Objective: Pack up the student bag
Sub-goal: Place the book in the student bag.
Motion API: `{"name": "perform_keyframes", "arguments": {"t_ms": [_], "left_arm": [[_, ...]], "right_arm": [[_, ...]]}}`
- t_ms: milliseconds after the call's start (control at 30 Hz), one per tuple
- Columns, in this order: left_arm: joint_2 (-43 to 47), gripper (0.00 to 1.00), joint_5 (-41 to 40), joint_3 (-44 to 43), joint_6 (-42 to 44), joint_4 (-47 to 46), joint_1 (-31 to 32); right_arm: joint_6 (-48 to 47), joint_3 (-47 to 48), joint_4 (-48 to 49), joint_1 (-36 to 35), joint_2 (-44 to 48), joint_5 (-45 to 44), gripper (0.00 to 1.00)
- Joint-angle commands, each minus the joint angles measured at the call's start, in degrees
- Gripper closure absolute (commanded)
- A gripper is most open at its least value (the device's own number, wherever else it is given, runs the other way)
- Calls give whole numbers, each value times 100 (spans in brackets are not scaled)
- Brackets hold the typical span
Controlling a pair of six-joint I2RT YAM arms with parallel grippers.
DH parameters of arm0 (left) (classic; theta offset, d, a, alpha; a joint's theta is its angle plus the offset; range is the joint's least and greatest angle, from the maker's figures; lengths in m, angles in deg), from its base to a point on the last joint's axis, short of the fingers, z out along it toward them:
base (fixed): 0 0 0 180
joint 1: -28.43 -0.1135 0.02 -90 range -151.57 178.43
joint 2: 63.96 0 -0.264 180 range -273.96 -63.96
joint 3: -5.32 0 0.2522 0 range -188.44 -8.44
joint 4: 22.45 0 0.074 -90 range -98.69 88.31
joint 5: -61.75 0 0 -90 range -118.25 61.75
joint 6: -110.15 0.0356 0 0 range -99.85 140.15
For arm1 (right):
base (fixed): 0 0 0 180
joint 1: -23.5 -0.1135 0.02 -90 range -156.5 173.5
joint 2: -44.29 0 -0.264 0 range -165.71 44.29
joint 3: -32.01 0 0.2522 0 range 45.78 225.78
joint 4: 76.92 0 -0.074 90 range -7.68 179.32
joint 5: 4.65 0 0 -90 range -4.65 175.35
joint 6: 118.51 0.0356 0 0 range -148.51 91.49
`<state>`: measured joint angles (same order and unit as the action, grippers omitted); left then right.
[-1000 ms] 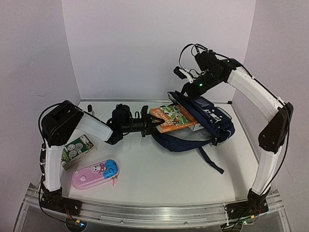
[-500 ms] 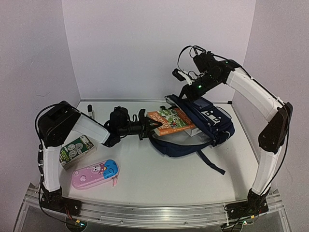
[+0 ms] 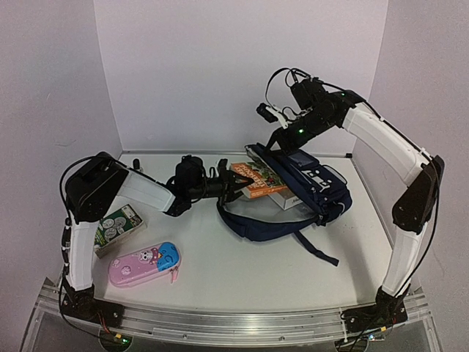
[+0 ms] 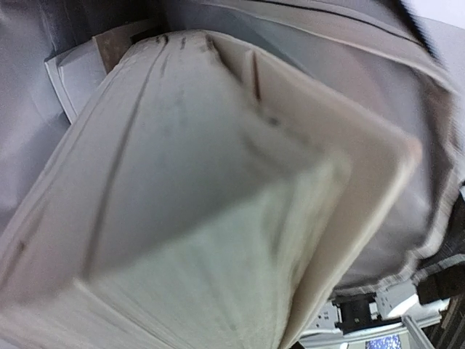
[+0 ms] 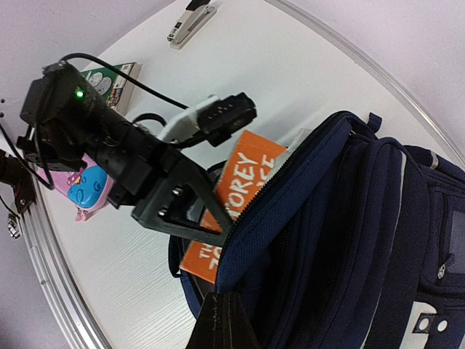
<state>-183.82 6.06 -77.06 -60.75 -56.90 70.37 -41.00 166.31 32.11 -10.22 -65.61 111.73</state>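
Bag: the navy bag lies on its side at the far right of the tabletop, its mouth facing left towards the left arm.
Right fingers: the right fingers are clenched on the upper lip of the bag's mouth and hold it lifted, so the opening gapes.
Left fingers: the left fingers are grasping the near end of the book, which is held roughly level.
Book: its far end sits under the raised lip, while the orange cover shows outside the zip line in the right wrist view. About half in, by my judgement.
Left wrist view: filled by the book's page edges and grey lining beyond, so the depth inside cannot be read.
White box: a white box sits under the book at the mouth. How far in it is, I cannot tell.
Outside the bag: the pencil case and a green box lie at near left, well apart from the bag. A stapler lies at the far edge.
Progress: early to middle, I judge. One item is part-way in.
Left to do: probably seat the book, load the loose items, and close the zip.
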Motion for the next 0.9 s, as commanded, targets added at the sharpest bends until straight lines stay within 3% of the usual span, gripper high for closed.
{"name": "perform_keyframes", "arguments": {"t_ms": [0, 467, 700, 867], "left_arm": [[-429, 100, -174, -1264, 98, -82, 213], [-2200, 98, -455, -4076, 326, 1585, 454], [-1394, 65, -748, -3037, 683, 1837, 479], [-734, 58, -991, -2166, 862, 2055, 516]], "right_arm": [[20, 295, 395, -56, 362, 499, 100], [-25, 300, 370, -224, 169, 694, 100], [-60, 393, 368, -224, 101, 435, 100], [-52, 470, 366, -225, 20, 346, 100]]}}
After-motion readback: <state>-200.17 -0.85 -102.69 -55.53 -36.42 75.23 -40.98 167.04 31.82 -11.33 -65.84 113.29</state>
